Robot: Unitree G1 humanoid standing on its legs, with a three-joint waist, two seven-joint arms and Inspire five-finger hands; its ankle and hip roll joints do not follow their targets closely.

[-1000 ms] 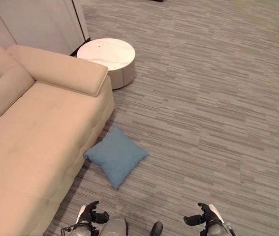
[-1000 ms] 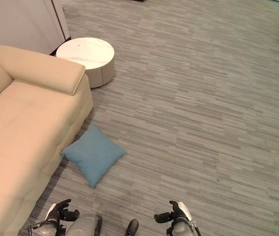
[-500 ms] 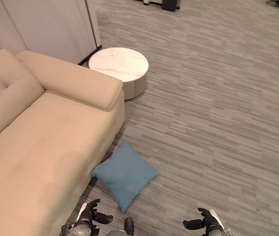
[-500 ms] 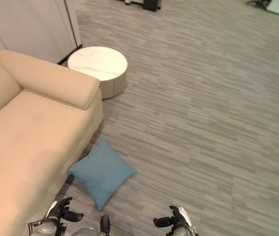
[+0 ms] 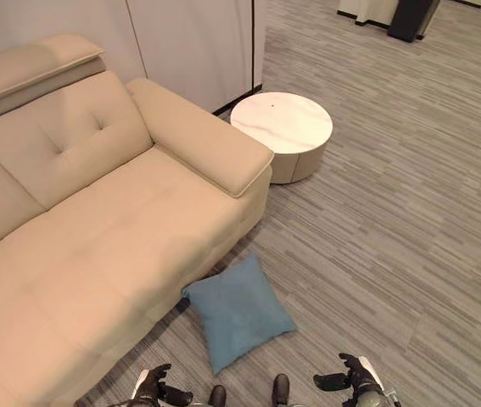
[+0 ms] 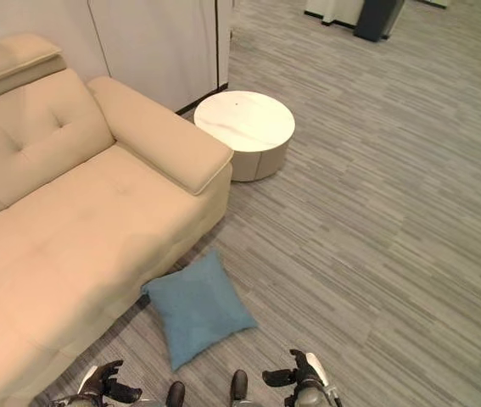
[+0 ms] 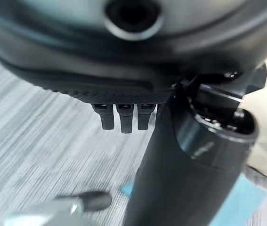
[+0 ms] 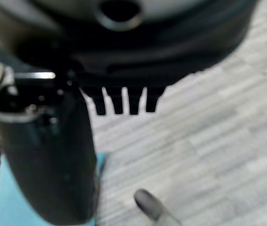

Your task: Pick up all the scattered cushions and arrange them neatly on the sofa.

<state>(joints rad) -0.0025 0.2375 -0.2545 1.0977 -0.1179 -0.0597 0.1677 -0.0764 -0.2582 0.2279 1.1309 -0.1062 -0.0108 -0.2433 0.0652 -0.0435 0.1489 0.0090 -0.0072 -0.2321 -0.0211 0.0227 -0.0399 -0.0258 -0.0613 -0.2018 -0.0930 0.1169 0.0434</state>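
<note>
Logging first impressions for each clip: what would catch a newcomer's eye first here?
A blue cushion lies on the grey striped carpet, against the front base of a long beige sofa whose seat holds no cushions. Past the sofa's armrest stands a low round white table. At the bottom edge of the head views, the left hand and right hand hang open and empty, short of the cushion.

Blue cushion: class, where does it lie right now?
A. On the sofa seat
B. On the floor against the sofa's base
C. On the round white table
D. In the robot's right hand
B: the blue cushion lies on the carpet beside the sofa base, held by neither hand.
</note>
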